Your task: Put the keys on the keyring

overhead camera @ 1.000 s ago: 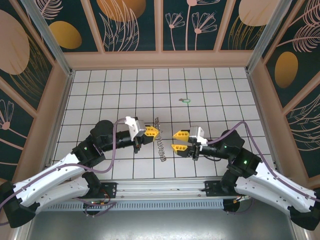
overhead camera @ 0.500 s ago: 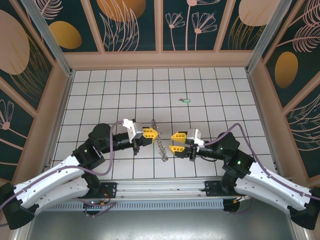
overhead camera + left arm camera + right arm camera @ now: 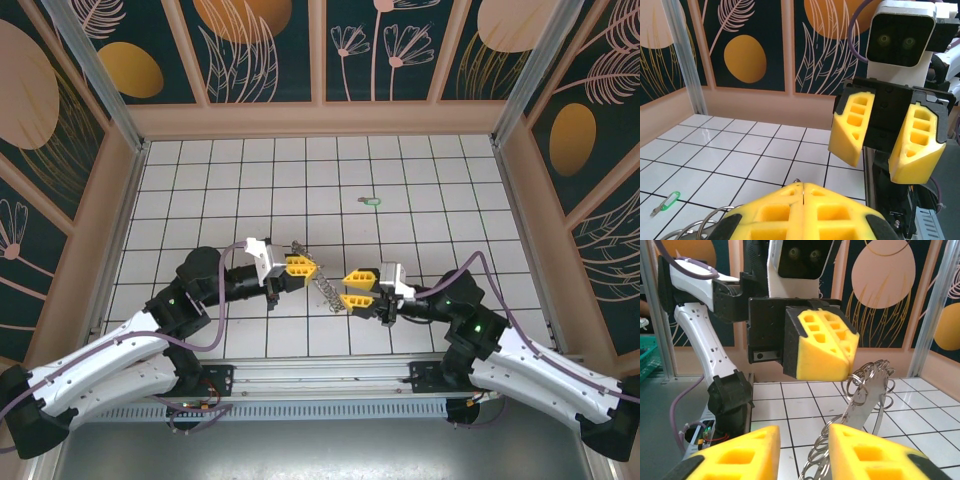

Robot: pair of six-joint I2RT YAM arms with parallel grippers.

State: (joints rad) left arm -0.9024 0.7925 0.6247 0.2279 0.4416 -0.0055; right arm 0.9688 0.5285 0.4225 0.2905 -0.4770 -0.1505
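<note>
1. Keyring [image 3: 322, 287] hangs clear of the tabletop [image 3: 200, 180] at centre frame. Its long axis slants from upper left to lower right between my two claws.
2. My left claw [image 3: 306, 266] is pressed together, pinching the ring's upper end.
3. My right claw [image 3: 345, 288] stands partly spread about the ring's lower end; I cannot tell whether it touches.
4. The pale-green key [image 3: 371, 200] lies flat higher in the frame, well apart from both claws. It is nearer the right arm, which I judge should fetch it.
</note>
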